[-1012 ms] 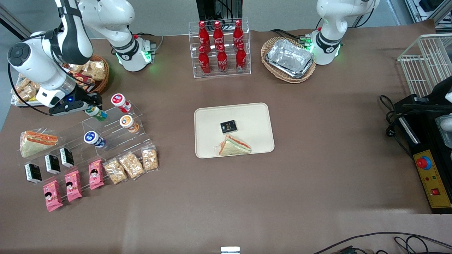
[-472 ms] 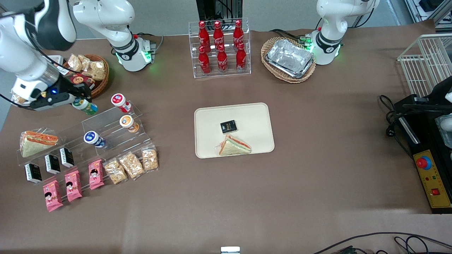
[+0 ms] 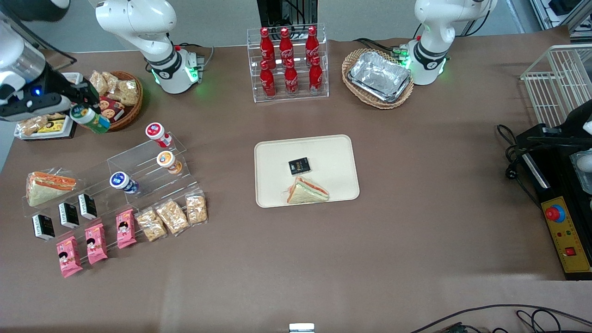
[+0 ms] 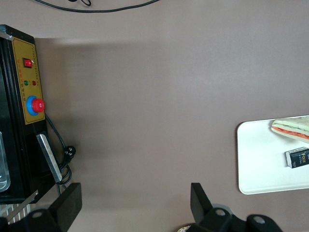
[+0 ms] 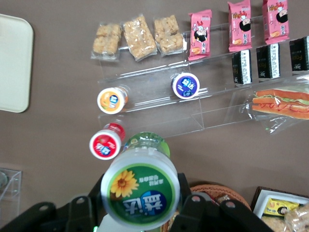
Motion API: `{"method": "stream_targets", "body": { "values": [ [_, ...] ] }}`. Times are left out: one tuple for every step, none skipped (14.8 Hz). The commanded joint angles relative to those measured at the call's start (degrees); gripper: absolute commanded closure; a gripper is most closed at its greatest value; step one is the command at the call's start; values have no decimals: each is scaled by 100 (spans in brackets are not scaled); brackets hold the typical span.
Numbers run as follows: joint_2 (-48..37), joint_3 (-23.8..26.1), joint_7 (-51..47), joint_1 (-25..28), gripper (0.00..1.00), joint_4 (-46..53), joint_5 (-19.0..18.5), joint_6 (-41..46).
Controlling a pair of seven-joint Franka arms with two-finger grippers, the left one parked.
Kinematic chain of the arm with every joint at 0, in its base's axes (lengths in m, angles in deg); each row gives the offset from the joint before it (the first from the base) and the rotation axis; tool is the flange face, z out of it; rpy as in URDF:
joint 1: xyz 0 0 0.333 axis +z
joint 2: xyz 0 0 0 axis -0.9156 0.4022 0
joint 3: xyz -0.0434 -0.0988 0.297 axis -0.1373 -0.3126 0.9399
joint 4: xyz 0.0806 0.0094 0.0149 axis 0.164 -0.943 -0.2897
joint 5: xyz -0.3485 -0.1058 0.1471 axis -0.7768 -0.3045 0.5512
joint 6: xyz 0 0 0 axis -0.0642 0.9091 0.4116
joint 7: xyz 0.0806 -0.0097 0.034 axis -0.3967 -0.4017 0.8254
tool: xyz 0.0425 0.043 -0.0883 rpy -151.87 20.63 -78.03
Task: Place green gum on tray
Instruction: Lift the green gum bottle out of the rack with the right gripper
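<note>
My right gripper [image 3: 82, 110] is shut on the green gum [image 3: 91, 119], a small bottle with a green label and a green-topped white lid. It hangs high above the table, over the wicker snack basket [image 3: 128, 99] at the working arm's end. In the right wrist view the green gum lid [image 5: 142, 189] with a yellow flower fills the space between the fingers of the gripper [image 5: 141, 203]. The cream tray [image 3: 273, 157] lies at the table's middle, holding a black packet [image 3: 299, 166] and a wrapped sandwich [image 3: 307, 191]. The tray edge [image 5: 14, 63] also shows in the wrist view.
A clear stepped stand [image 3: 143, 171] carries red-lidded [image 3: 156, 131], orange-lidded [image 3: 166, 160] and blue-lidded [image 3: 120, 181] bottles. Nearer the camera lie a sandwich [image 3: 48, 186], black packets, pink packs and snack bags. A cola rack [image 3: 287, 62] and a foil-tray basket [image 3: 378, 77] stand farther from the camera.
The gripper has lifted the green gum off the stepped stand and carried it up and away from the camera, toward the snack basket. The other bottles have not moved.
</note>
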Motion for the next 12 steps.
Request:
{"method": "stream_targets", "body": {
  "values": [
    [88,570,-911,14,86,345,303,296],
    [88,842,-1358,14,86,345,435,287],
    [105,1184,-1902,14,86,345,532,252],
    [114,1484,-2456,14,85,345,655,217],
    [123,1800,-2958,14,85,345,847,164],
    [158,2047,-3406,14,85,345,1041,51],
    [236,2258,-3776,14,85,345,1147,-81],
    [333,2512,-4189,14,85,345,1200,-256],
    [456,2706,-4637,14,85,345,1279,-432],
    [622,2874,-5120,14,85,345,1410,-643],
    [833,3119,-5516,14,84,336,1464,-923],
    [991,3278,-5764,14,84,292,1464,-1170]
  ]
}}
